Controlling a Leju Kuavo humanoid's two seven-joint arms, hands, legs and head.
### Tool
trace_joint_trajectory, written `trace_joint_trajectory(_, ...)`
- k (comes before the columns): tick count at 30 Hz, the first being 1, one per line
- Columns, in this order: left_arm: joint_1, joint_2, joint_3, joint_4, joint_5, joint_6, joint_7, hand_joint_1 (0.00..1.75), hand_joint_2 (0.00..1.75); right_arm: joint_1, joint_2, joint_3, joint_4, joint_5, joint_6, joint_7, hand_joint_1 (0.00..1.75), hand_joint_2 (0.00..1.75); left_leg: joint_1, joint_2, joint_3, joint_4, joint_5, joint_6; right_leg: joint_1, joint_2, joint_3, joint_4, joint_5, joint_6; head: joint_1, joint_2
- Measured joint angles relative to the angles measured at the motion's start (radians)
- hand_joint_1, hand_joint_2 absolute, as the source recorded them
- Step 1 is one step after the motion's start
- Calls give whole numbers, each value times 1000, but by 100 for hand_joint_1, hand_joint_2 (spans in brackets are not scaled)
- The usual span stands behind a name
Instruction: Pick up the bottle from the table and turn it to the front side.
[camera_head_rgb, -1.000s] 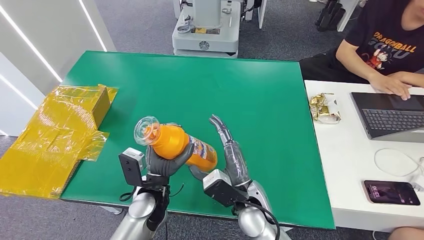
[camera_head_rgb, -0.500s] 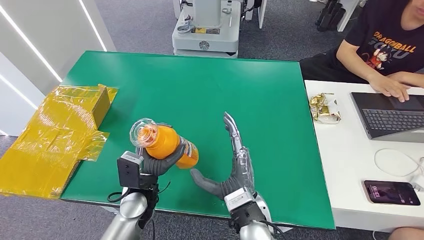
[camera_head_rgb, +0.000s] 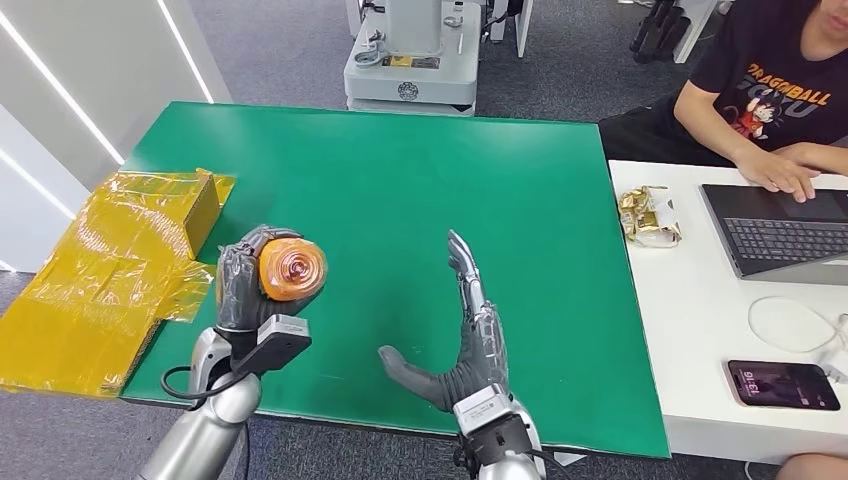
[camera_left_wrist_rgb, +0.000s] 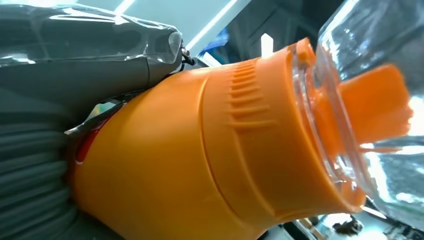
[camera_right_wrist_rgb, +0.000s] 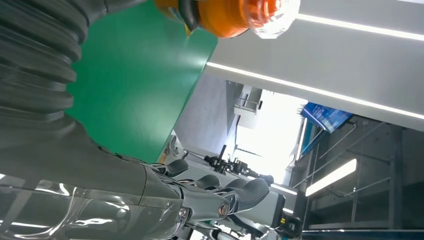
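The orange bottle (camera_head_rgb: 292, 268) with its clear cap (camera_left_wrist_rgb: 370, 115) is held up off the green table (camera_head_rgb: 400, 190) by my left hand (camera_head_rgb: 245, 280), whose fingers wrap its body. In the head view the cap end faces the camera, so the label is hidden. The left wrist view shows the bottle's orange shoulder (camera_left_wrist_rgb: 200, 160) close up. My right hand (camera_head_rgb: 465, 335) stands apart to the right of the bottle, fingers straight and spread, holding nothing. The bottle (camera_right_wrist_rgb: 225, 12) also appears in the right wrist view, beyond that hand's fingers (camera_right_wrist_rgb: 220, 197).
A box wrapped in yellow film (camera_head_rgb: 110, 270) lies at the table's left edge. To the right, a white desk (camera_head_rgb: 690, 320) carries a laptop (camera_head_rgb: 780, 230), a phone (camera_head_rgb: 785, 385) and a snack packet (camera_head_rgb: 648, 215); a person (camera_head_rgb: 770, 90) sits there. A machine base (camera_head_rgb: 410, 60) stands beyond the table.
My left hand has swung the bottle left and turned it, so its cap now points at the camera. The right hand, which had let go of the bottle, stays open beside it.
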Motion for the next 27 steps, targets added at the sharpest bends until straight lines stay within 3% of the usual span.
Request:
trace_joint_trajectory(6,-22,140,6,3,-235,34,94,175,175,6,-15,0,-36,-10,4,5,0,175,0,1,0,0,0,0,0,1,0,0,0,0,0,0)
trace_joint_trajectory(12,18,220,5,0,-563,43,251,175,175,15,-29,0,-64,-13,4,14,0,175,0,1,0,-1,0,0,0,1,0,0,0,0,0,0)
trace_joint_trajectory(18,52,258,3,5,-702,-25,342,175,175,36,-41,0,-82,-3,-12,17,0,175,0,1,0,-1,0,0,0,1,0,-1,0,0,0,0)
trace_joint_trajectory(27,18,280,-19,54,-730,-97,341,175,175,51,-49,0,-96,0,-17,16,0,175,0,1,0,0,0,0,0,1,0,-1,0,0,0,0)
